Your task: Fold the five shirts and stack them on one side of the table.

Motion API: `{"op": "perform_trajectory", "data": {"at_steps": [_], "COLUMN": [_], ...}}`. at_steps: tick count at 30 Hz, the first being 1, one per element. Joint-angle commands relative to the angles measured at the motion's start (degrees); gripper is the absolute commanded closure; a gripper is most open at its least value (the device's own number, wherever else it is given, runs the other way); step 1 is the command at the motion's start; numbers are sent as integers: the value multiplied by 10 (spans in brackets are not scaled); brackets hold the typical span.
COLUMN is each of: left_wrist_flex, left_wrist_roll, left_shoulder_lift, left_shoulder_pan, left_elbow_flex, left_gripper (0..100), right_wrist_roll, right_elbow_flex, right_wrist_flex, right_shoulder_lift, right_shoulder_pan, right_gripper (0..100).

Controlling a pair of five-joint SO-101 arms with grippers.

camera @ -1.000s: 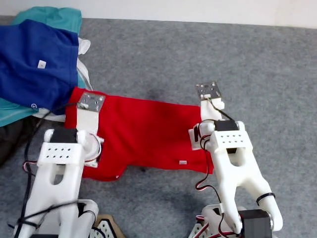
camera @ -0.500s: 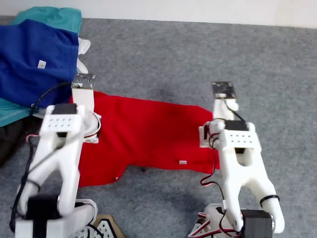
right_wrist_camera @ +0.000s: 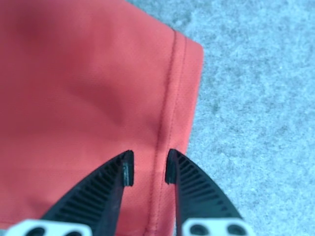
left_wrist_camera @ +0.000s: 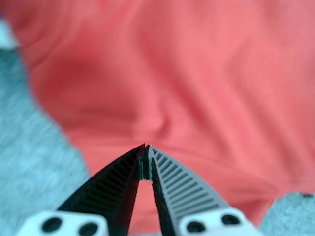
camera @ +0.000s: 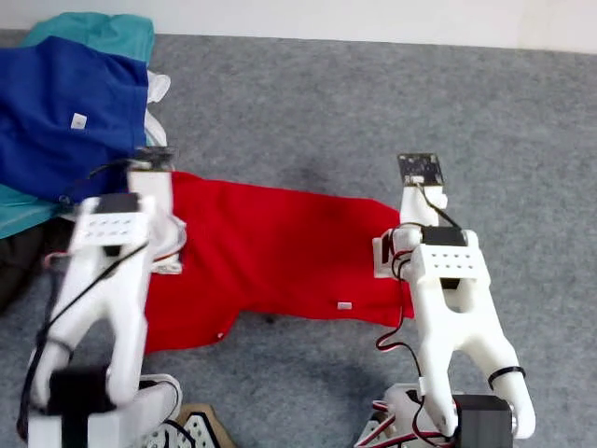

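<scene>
Red cloth takes the middle of the grey bench (camera: pixel 373 103): one red shirt (camera: pixel 280 252) lies spread flat, long side running from 9 to 3 o'clock, with a small white tag (camera: pixel 344 305) near its 5 o'clock edge.

At 10 o'clock sits a heap of other garments, just beside the red shirt's corner. A blue shirt (camera: pixel 65 112) lies on top, a teal shirt (camera: pixel 93 33) shows under it towards 11 o'clock, a white garment (camera: pixel 157 89) pokes out on the heap's 3 o'clock side, and a dark cloth (camera: pixel 19 261) lies at 9 o'clock by the edge. That makes five pieces counted, one of each colour. The left arm's wrist hangs over the spot where heap and red shirt meet, so that corner is hidden.

Two arms rise from 6 o'clock. The left claw (left_wrist_camera: pixel 145 160) has its tips pressed together above the red fabric. The right claw (right_wrist_camera: pixel 149 169) is spread a little, its tips on either side of the stitched hem at the shirt's 3 o'clock end, grey bench just beyond.
</scene>
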Motion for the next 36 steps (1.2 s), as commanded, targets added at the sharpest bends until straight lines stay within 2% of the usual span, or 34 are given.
{"op": "perform_trajectory", "data": {"at_steps": [1, 9, 12, 14, 16, 21, 34, 36], "left_wrist_flex": [55, 55, 55, 55, 55, 55, -40, -42], "left_wrist_roll": [-32, -127, -134, -132, -132, -135, -136, -136], "left_shoulder_lift": [-127, -282, -291, -286, -279, -246, -74, -68], "left_shoulder_pan": [-72, -97, -105, -138, -179, -236, -184, -184], "left_elbow_flex": [5, 188, 213, 218, 218, 219, 218, 217], "left_gripper": [994, 970, 842, 754, 716, 774, 787, 821], "right_wrist_roll": [-4, -4, -4, -3, -3, -2, -2, -2], "right_elbow_flex": [-16, -16, -16, -16, -16, -16, -16, -16], "right_wrist_flex": [-7, -7, -7, -7, -7, -7, -8, -8], "right_shoulder_lift": [-14, -14, -14, -14, -14, -14, -14, -14], "right_shoulder_pan": [-7, -7, -7, -7, -7, -7, -7, -7], "right_gripper": [880, 880, 880, 880, 880, 880, 880, 881]}}
